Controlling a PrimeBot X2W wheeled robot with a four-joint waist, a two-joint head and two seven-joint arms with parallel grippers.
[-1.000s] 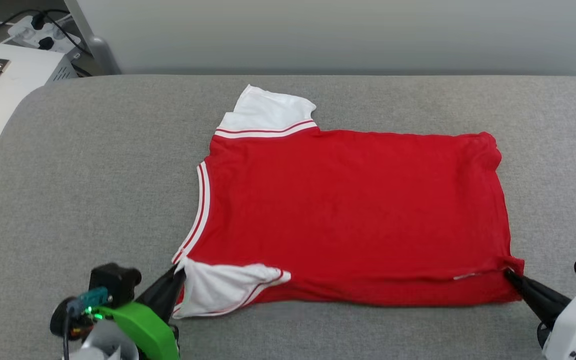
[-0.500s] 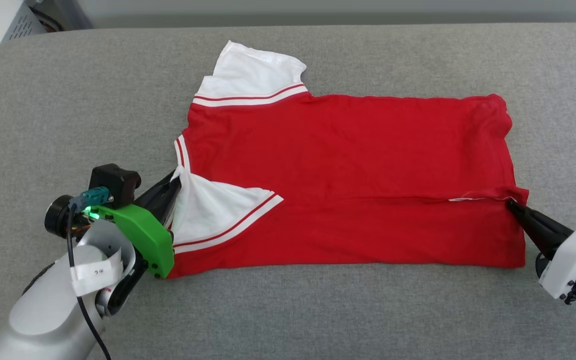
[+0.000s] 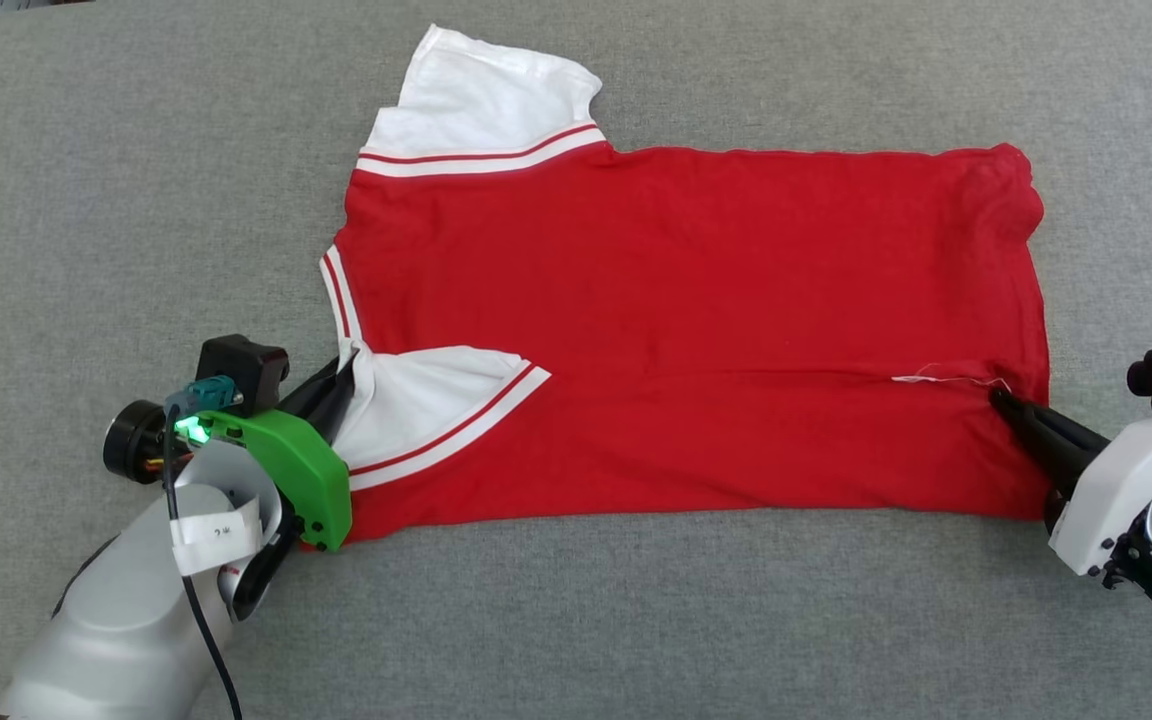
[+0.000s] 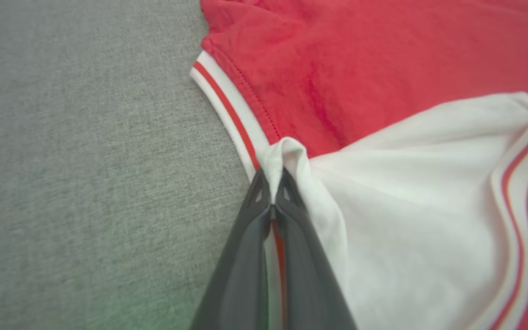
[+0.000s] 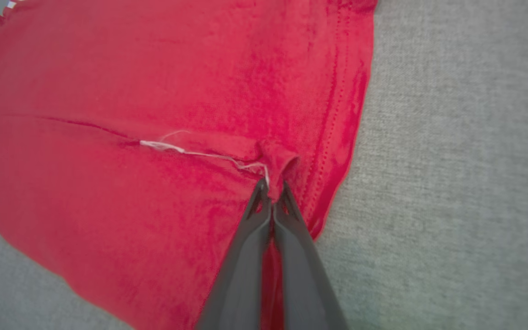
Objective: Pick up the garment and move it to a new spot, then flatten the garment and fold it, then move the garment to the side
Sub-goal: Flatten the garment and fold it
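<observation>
My left gripper (image 3: 344, 368) pinches the shirt's (image 3: 696, 290) white sleeve (image 3: 426, 395). My right gripper (image 3: 998, 395) clamps its hem. The shirt lies mid-pad (image 3: 636, 620).

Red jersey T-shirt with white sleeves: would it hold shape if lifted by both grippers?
Probably not: the red jersey T-shirt puckers where the left gripper and right gripper pinch it, so it seems floppy, likely sagging between them. Its folded layer lies flat, suggesting light cloth.

Grey fabric-covered surface (image 3: 636, 620) (fine heathered weave), flat and smooth throughout.
</observation>
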